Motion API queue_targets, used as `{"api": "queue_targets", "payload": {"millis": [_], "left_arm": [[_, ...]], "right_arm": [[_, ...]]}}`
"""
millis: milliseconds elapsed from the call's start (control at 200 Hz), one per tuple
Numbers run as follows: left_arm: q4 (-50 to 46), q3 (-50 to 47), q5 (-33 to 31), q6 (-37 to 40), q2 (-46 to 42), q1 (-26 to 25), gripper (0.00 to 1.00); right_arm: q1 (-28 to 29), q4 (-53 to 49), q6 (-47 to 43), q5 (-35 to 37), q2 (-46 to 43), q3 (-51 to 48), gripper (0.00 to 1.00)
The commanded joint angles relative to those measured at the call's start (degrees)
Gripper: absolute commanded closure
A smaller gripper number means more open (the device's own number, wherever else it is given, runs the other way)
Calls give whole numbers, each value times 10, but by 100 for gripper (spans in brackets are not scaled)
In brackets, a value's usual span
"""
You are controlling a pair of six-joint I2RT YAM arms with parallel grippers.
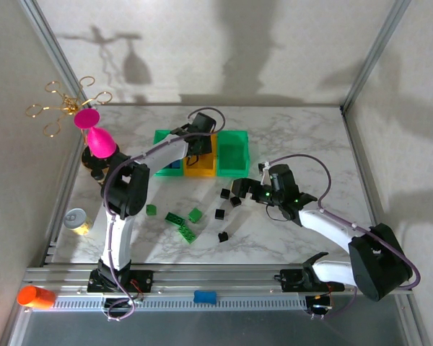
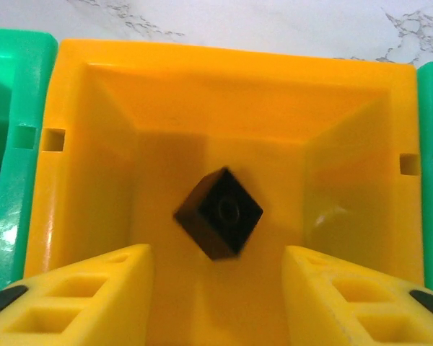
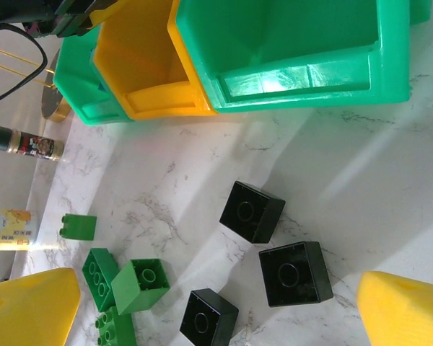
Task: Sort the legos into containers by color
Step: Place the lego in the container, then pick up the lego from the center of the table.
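My left gripper point(image 1: 200, 148) hangs open over the orange bin point(image 1: 200, 167), the middle one of the three joined containers. In the left wrist view a black brick point(image 2: 220, 213) sits tilted inside the orange bin point(image 2: 94, 130), clear of both fingers and slightly blurred. Blue bricks point(image 1: 175, 164) lie in the left green bin point(image 1: 161, 137). My right gripper point(image 1: 239, 191) is open above the table, with three black bricks point(image 3: 251, 210) point(image 3: 294, 272) point(image 3: 208, 319) between its spread fingers point(image 3: 29, 306). Green bricks point(image 3: 139, 285) lie to their left. The right green bin point(image 3: 296, 50) looks bare inside.
A pink goblet point(image 1: 94, 133) and a gold wire stand point(image 1: 65, 104) occupy the far left corner, with a spice bottle point(image 3: 25, 142) beside them. A can point(image 1: 76, 218) stands at the left edge. Another black brick lies mid-table.
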Motion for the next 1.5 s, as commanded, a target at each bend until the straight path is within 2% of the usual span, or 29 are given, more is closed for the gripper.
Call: {"api": "queue_targets", "payload": {"millis": [0, 340, 496, 641, 841, 991, 1497], "left_arm": [[-23, 10, -2, 4, -19, 4, 50], [31, -127, 28, -27, -172, -23, 51], [55, -205, 31, -51, -236, -69, 51], [64, -244, 16, -71, -260, -127, 51], [67, -252, 13, -87, -225, -187, 48], [48, -233, 5, -90, -177, -206, 44], [39, -196, -26, -99, -84, -219, 41]], "right_arm": [[-3, 1, -17, 5, 1, 23, 1], [-17, -18, -11, 10, -25, 4, 1], [-34, -35, -4, 10, -46, -15, 1], [-46, -40, -6, 4, -64, -40, 1], [-64, -39, -2, -1, -75, -69, 1], [-80, -42, 2, -4, -86, -79, 1], [-88, -26, 3, -13, -83, -88, 1]]}}
